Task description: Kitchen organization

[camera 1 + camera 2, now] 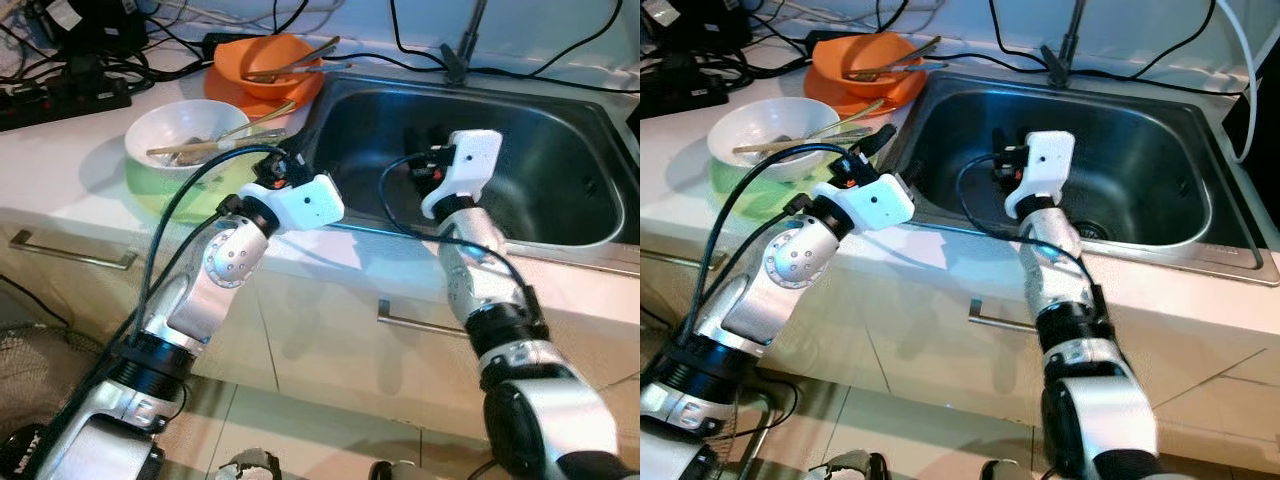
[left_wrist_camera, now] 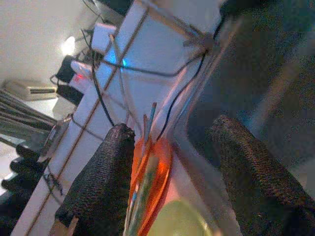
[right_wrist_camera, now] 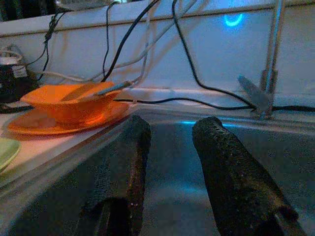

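Up in the left eye view, upper left: white bowl [image 1: 187, 140] on a green plate [image 1: 165, 195], chopsticks [image 1: 215, 145] across it; orange bowl [image 1: 272, 65] behind, beside the sink [image 1: 560, 225]. Left gripper [image 1: 283, 160] near the white bowl's rim, right gripper [image 1: 420, 165] over the basin.

Left wrist view: fingers [image 2: 98, 187] spread wide, holding nothing.

Right wrist view: fingers [image 3: 123, 172] apart, likewise empty.

Probably ceramic: rigid, smooth, breakable. Best gripped across the rim, clear of loose chopsticks.
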Tool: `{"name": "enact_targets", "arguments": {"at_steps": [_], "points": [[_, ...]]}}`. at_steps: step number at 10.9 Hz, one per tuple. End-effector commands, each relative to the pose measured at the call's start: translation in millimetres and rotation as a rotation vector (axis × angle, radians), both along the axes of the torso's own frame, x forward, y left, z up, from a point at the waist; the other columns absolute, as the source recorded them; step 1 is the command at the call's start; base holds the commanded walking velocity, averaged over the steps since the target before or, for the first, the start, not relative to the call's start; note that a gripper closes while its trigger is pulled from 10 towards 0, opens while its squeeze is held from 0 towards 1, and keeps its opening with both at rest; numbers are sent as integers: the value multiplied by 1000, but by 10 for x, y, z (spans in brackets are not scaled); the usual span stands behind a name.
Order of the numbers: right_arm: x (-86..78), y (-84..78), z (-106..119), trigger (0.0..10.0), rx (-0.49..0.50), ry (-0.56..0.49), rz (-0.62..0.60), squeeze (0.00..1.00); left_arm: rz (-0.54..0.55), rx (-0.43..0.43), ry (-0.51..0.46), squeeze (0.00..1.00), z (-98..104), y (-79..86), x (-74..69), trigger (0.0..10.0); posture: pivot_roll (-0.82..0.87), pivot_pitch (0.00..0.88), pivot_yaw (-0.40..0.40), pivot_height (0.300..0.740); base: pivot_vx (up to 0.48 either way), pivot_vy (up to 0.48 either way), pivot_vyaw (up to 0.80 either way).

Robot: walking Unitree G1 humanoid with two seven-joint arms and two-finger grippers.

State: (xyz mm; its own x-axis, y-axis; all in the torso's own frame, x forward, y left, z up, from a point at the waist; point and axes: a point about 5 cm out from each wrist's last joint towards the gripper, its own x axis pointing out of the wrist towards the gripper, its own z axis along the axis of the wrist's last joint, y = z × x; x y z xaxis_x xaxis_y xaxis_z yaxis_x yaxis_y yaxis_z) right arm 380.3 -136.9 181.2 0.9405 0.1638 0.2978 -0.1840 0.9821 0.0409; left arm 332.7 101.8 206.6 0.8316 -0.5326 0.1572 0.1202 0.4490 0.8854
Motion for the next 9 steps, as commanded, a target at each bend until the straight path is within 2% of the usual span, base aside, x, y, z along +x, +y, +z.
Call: {"name": "enact_targets", "arguments": {"at_steps": [1, 9], "points": [[23, -25, 64, 10000, 14, -23, -18, 0, 12, 31, -27, 0, 65, -10, 51, 10000, 102, 67, 5, 740, 0, 0, 0], [18, -1, 41, 10000, 29, -30, -17, 0, 74, 111, -37, 0, 140, -117, 316, 10000, 93, 69, 9, 740, 0, 0, 0]]}}
